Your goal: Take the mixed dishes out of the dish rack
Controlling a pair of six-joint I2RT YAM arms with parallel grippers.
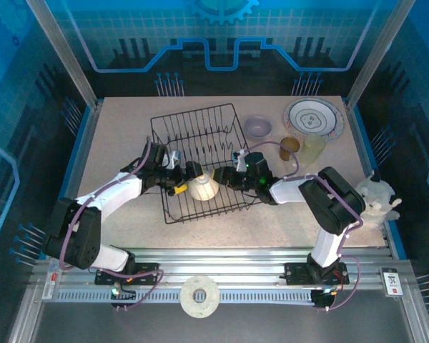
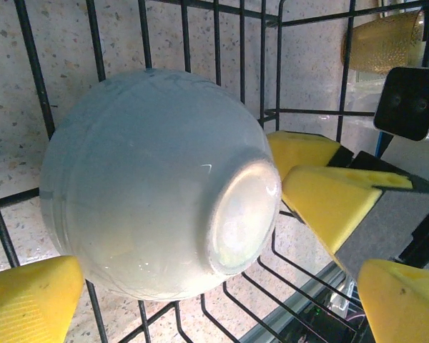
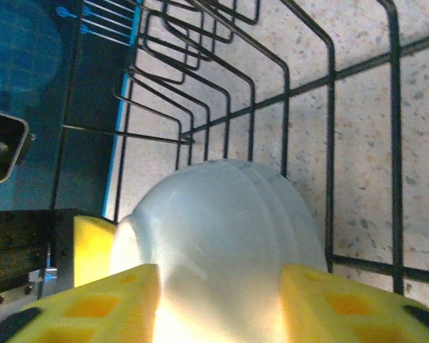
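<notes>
The left gripper stands spread wide at the cream bowl lying in the dish rack. The right gripper flanks the bowl's foot; whether it pinches cannot be told.

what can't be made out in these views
- Inside of the bowl: turned away in both wrist views; too small from above.
- Whether the right tool touches the bowl: glare washes out the right wrist view's bottom edge.
- The clear cup: faint and small from above.

The bottom edge is cutting off the right claw and the cream bowl; its pads are hiding the bowl's sides, leaving contact unclear.
</notes>
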